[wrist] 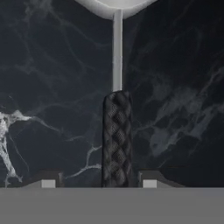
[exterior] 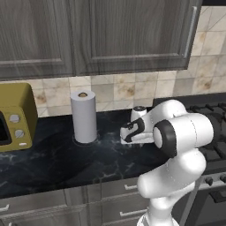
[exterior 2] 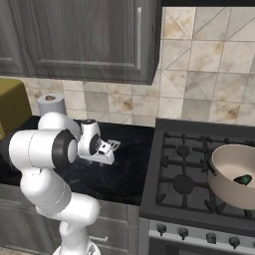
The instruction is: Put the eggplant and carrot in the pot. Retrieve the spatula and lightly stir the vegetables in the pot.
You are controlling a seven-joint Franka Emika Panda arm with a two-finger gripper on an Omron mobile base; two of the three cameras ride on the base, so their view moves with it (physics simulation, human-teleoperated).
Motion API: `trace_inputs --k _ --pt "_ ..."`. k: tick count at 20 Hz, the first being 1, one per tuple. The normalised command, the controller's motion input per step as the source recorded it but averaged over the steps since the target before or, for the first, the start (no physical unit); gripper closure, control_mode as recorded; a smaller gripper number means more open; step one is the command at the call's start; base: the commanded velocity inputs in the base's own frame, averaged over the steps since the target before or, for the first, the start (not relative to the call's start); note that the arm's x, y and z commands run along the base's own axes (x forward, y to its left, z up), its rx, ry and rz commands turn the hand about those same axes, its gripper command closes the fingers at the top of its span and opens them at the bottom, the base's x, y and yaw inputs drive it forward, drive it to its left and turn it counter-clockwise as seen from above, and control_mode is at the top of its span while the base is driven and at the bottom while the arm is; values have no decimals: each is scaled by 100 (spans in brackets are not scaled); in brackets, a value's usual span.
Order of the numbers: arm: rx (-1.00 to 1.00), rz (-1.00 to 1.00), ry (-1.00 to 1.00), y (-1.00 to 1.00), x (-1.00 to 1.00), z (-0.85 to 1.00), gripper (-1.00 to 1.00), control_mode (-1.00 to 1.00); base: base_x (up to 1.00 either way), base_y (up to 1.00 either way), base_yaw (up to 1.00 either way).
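No readable writing anywhere. I see the fingers (wrist: 99,183) straddling the spatula (wrist: 117,131) handle on the black table (wrist: 52,87), spread, not visibly clamped. Eggplant (exterior 2: 243,180) sits in pot (exterior 2: 225,174).

The spatula (wrist: 117,131) is cut off in the hand view: its pale head (wrist: 116,6) runs out past the top edge, and the lower end of the dark handle goes behind the bottom band. The finger tips (wrist: 48,181) show just their tops there, so it is not clear if they touch the handle. In the right base view the pot (exterior 2: 226,182) is cut by the right edge, and inside it a dark thing with a green end, probably the eggplant (exterior 2: 243,180), is too small to tell for sure. In the left base view the arm hides the gripper (exterior: 132,132) partly, and the yellow microwave (exterior: 15,117) is cut by the left edge.
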Motion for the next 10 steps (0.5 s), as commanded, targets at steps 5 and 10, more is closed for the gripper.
trace_inputs --k 5,10 --pt "0 -8 -4 -24 -30 -12 100 -100 0 0 0" --pt "9 -1 -18 -21 -41 20 100 -100 0 0 0"
